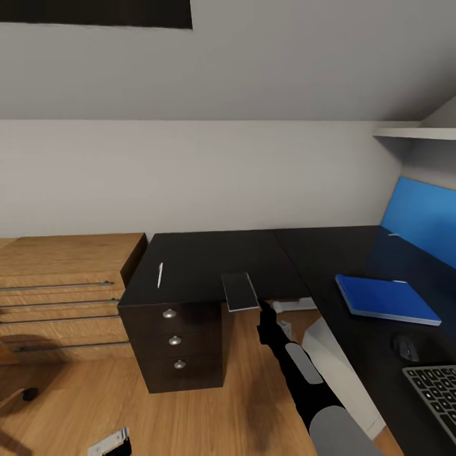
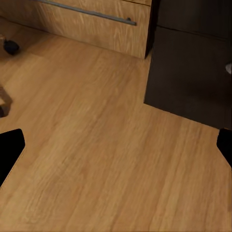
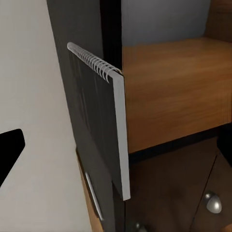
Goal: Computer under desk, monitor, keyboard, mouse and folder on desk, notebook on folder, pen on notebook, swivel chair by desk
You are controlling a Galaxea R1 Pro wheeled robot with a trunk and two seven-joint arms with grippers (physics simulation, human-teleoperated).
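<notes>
The notebook point(image 1: 240, 291), dark with a wire spine, lies on the black drawer unit point(image 1: 180, 342) and overhangs its front edge. My right gripper point(image 1: 265, 311) is just in front of it, open; in the right wrist view the notebook point(image 3: 99, 125) stands between the spread fingertips point(image 3: 10, 150). The pale pen point(image 1: 159, 275) lies on the same top, to the left. The blue folder point(image 1: 386, 299), the mouse point(image 1: 405, 347) and the keyboard point(image 1: 437, 392) rest on the desk point(image 1: 329, 253). The white-grey computer point(image 1: 335, 367) sits under it. My left gripper point(image 2: 116, 145) hangs open over the floor. The monitor is out of view.
A light wooden drawer chest point(image 1: 63, 291) stands left of the drawer unit. A black caster point(image 1: 28, 394) shows on the plank floor at the left edge. The blue back panel point(image 1: 421, 218) and a white shelf point(image 1: 415, 133) are at the right.
</notes>
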